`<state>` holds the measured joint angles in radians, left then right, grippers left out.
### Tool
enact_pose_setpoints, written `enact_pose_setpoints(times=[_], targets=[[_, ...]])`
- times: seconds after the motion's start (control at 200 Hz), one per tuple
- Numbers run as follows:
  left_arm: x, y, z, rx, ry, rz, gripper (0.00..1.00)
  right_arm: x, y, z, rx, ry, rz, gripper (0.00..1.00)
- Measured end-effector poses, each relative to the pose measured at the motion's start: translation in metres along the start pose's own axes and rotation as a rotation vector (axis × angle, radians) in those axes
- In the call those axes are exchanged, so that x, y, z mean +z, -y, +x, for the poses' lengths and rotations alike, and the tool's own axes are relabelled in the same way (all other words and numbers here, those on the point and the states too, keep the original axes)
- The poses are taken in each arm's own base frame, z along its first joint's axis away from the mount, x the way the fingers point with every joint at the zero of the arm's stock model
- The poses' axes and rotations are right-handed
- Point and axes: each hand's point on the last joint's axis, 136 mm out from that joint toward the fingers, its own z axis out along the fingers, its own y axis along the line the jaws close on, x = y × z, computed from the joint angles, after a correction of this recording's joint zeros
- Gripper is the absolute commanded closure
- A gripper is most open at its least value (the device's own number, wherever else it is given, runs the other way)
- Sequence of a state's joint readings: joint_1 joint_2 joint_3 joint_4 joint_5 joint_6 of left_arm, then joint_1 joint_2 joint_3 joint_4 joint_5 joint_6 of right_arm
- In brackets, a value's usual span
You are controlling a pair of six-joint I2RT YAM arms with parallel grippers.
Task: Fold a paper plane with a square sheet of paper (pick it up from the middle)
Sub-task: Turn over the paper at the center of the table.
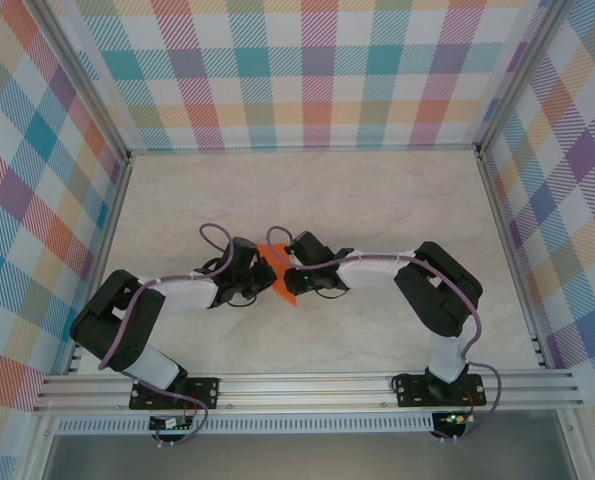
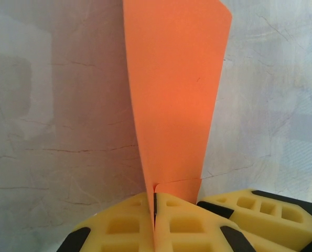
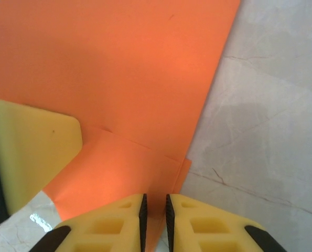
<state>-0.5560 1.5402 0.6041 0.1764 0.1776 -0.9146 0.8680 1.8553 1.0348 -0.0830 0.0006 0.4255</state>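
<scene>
The orange sheet of paper (image 1: 285, 292) is folded in layers into a tapering, plane-like shape and is held above the table's middle between both arms. In the left wrist view the paper (image 2: 176, 94) extends with its broad face showing from my left gripper (image 2: 154, 197), which is shut on its lower corner. Seen from the right wrist, the paper (image 3: 119, 68) spreads flat with fold lines. My right gripper (image 3: 154, 198) stands at its near edge with a narrow gap between the jaws, and orange paper shows in that gap. In the top view the left gripper (image 1: 266, 272) and right gripper (image 1: 289, 272) nearly touch.
The pale marble-patterned tabletop (image 1: 377, 200) lies all around the arms. Checked walls (image 1: 307, 70) close the back and both sides. An aluminium rail (image 1: 307, 385) runs along the near edge. One yellow left finger (image 3: 30, 147) sits beside the paper.
</scene>
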Motion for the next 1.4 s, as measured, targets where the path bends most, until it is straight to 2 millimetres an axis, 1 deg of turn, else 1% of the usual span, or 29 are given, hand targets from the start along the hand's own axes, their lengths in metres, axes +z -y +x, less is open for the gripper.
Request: enact_pose_setpoints(times=[0.215, 0.275, 0.375, 0.495, 0.65, 0.875, 0.965, 1.21, 1.31, 1.4], targets=[[-0.001, 0.000, -0.001, -0.012, -0.011, -0.031, 0.99, -0.022, -0.005, -0.005, -0.076, 0.078, -0.036, 0.67], [-0.001, 0.000, -0.001, -0.017, -0.015, -0.040, 0.99, -0.027, -0.007, -0.006, -0.109, 0.106, -0.048, 0.64], [-0.002, 0.001, -0.001, -0.025, -0.021, -0.052, 0.99, -0.030, -0.010, -0.003, -0.180, 0.134, -0.059, 0.57], [-0.002, 0.001, -0.002, -0.039, -0.025, -0.059, 1.00, -0.026, -0.019, 0.005, -0.288, 0.151, -0.068, 0.54], [-0.001, -0.003, 0.001, -0.058, -0.037, -0.081, 1.00, -0.024, -0.029, 0.013, -0.400, 0.176, -0.090, 0.54], [0.000, -0.004, 0.001, -0.082, -0.040, -0.087, 1.00, -0.026, -0.048, 0.004, -0.523, 0.258, -0.121, 0.53], [-0.001, -0.003, 0.001, -0.087, -0.041, -0.088, 1.00, -0.025, -0.053, 0.002, -0.555, 0.280, -0.125, 0.52], [-0.001, -0.005, 0.002, -0.111, -0.047, -0.095, 1.00, -0.010, -0.049, 0.007, -0.593, 0.275, -0.117, 0.53], [-0.001, -0.005, 0.002, -0.114, -0.044, -0.097, 1.00, -0.002, -0.046, 0.010, -0.600, 0.269, -0.114, 0.55], [-0.002, -0.006, 0.003, -0.120, -0.047, -0.103, 1.00, -0.001, -0.046, 0.008, -0.602, 0.284, -0.111, 0.57]])
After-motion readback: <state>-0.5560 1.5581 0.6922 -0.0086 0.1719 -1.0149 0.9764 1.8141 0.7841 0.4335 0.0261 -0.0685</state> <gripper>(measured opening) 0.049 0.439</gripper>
